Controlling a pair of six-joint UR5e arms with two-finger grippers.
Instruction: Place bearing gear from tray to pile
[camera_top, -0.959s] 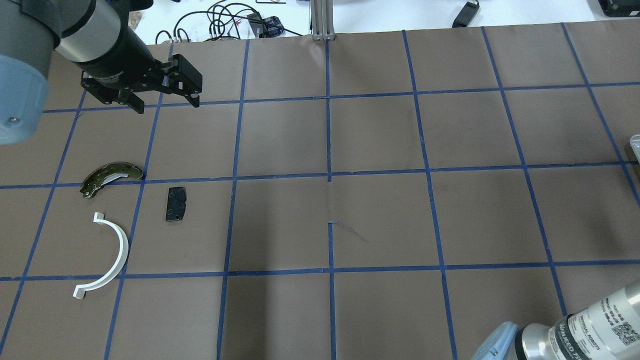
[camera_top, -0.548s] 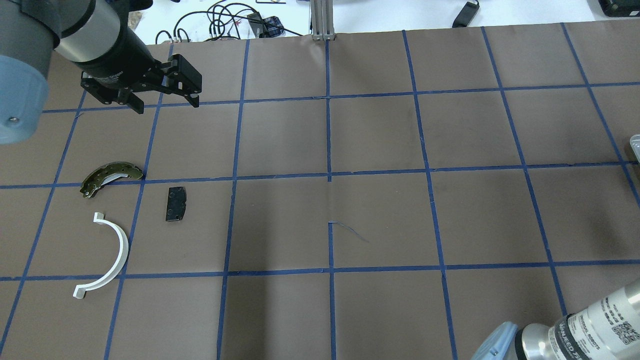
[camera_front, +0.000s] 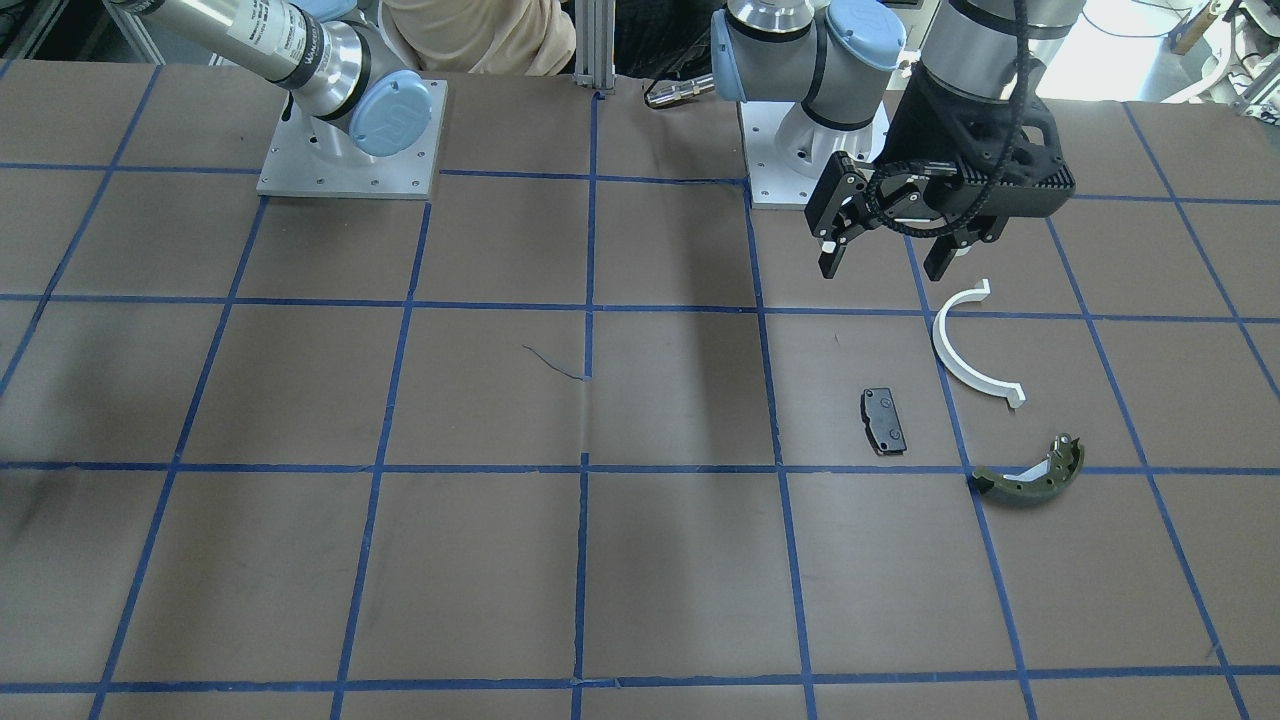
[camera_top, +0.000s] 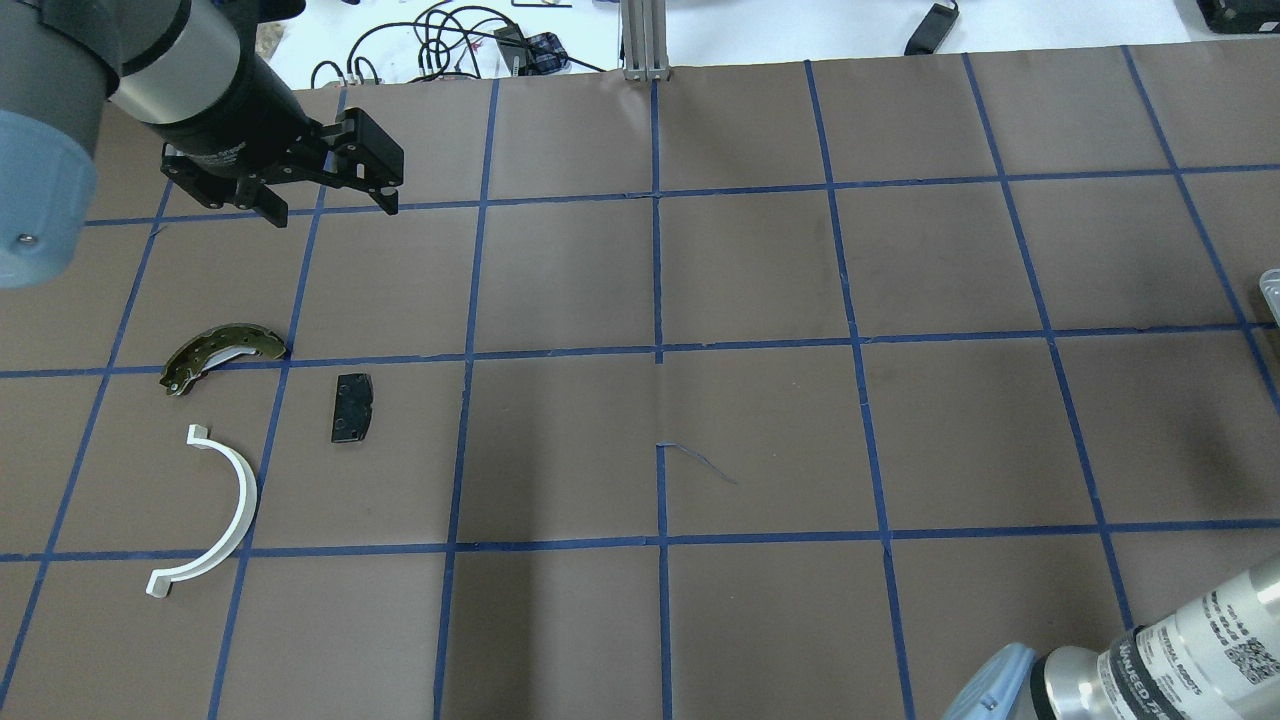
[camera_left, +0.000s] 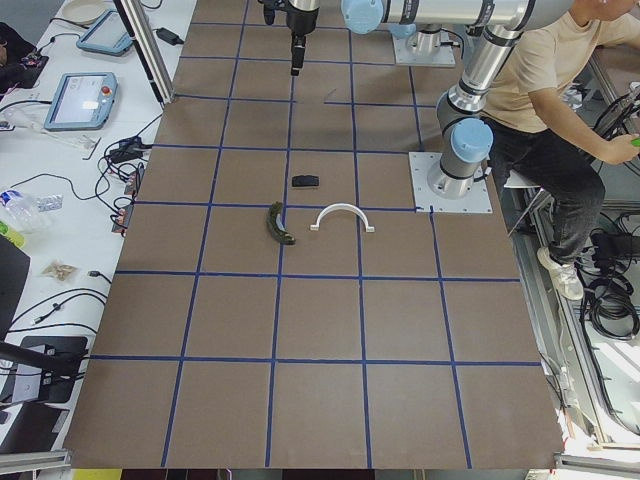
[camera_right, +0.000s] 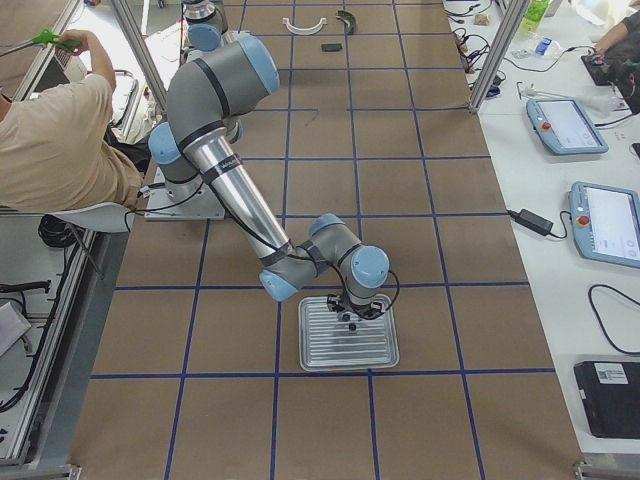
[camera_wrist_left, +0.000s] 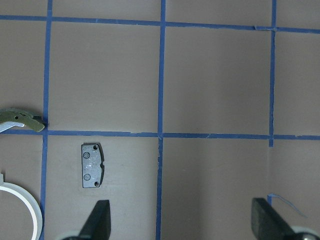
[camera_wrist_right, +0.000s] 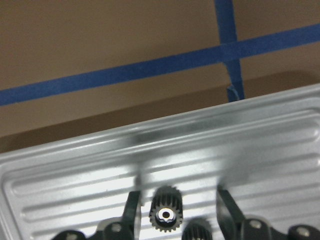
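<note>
A small dark bearing gear (camera_wrist_right: 165, 215) lies on the ribbed silver tray (camera_wrist_right: 275, 150). My right gripper (camera_wrist_right: 177, 197) hangs low over the tray, open, one finger on each side of the gear and neither touching it. A second dark toothed part (camera_wrist_right: 197, 232) sits partly hidden beside it. The tray (camera_right: 348, 335) and right gripper (camera_right: 348, 318) also show in the exterior right view. The pile is a white half-ring (camera_top: 215, 510), a black pad (camera_top: 352, 407) and an olive brake shoe (camera_top: 222, 352). My left gripper (camera_top: 330, 205) hovers open and empty beyond the pile.
The table is brown paper with a blue tape grid. The tray's edge (camera_top: 1270, 290) just shows at the far right of the overhead view. A person (camera_right: 60, 130) sits behind the robot. Cables (camera_top: 450, 45) lie beyond the table's far edge.
</note>
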